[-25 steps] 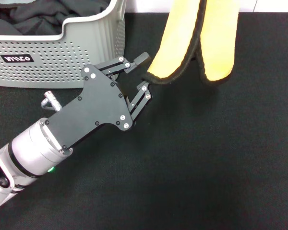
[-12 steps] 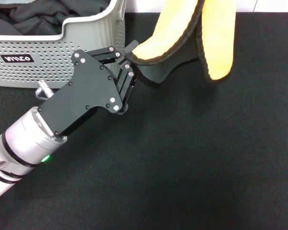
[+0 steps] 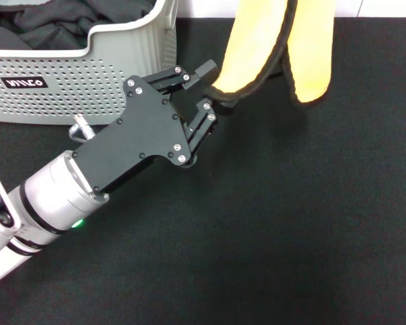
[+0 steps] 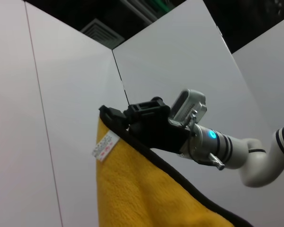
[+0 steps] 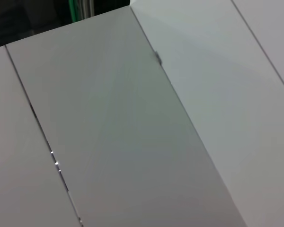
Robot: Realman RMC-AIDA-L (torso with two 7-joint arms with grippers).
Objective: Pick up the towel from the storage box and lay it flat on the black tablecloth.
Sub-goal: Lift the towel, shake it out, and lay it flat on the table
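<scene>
Left end effector (image 3: 208, 87) over black tablecloth (image 3: 291, 217), fingers a narrow gap apart around lower black-edged corner of towel (image 3: 257, 54); firm grip not certain. Towel hangs folded, yellow side out, up beyond left end effector. Right end effector (image 4: 132, 116) clamps towel's top corner, seen in left wrist view. Storage box (image 3: 88, 68) just behind left end effector, dark garment (image 3: 61, 20) inside.
</scene>
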